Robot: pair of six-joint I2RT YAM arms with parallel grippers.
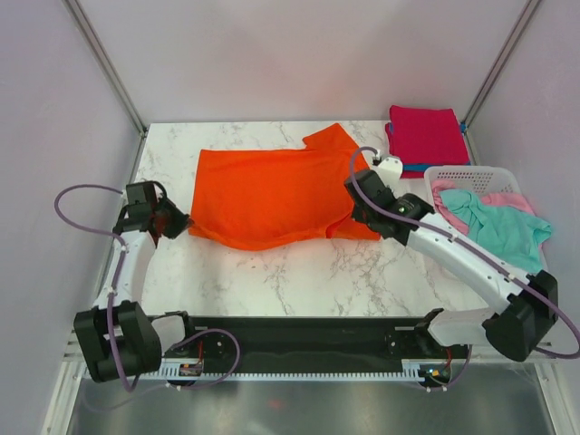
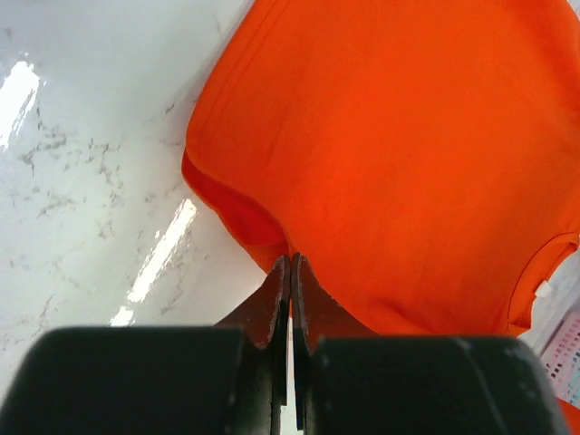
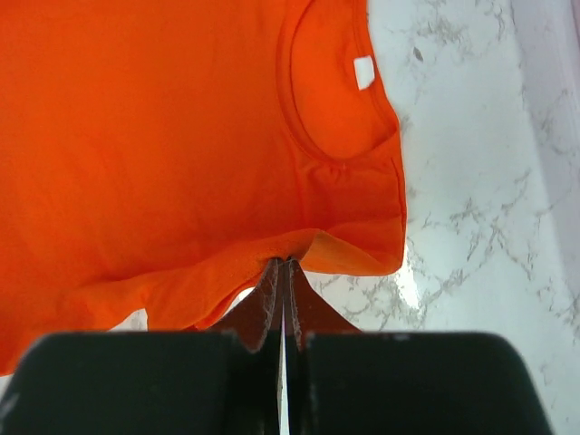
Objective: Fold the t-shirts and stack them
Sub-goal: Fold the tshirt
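Note:
The orange-red t-shirt point(image 1: 272, 195) lies spread on the marble table, neck toward the right. My left gripper point(image 1: 184, 223) is shut on its near-left corner; in the left wrist view the jaws point(image 2: 290, 260) pinch the hem of the shirt point(image 2: 408, 154). My right gripper point(image 1: 356, 205) is shut on the near-right edge; in the right wrist view the closed jaws point(image 3: 284, 262) hold a lifted fold of the shirt point(image 3: 163, 136) just below the collar. A folded magenta t-shirt point(image 1: 426, 134) rests on a blue one point(image 1: 410, 169) at the back right.
A white slotted basket point(image 1: 471, 172) stands at the right edge with a teal shirt point(image 1: 503, 227) and a pink shirt point(image 1: 507, 198) in it. Bare marble point(image 1: 299, 272) runs along the near side. Frame posts stand at the back corners.

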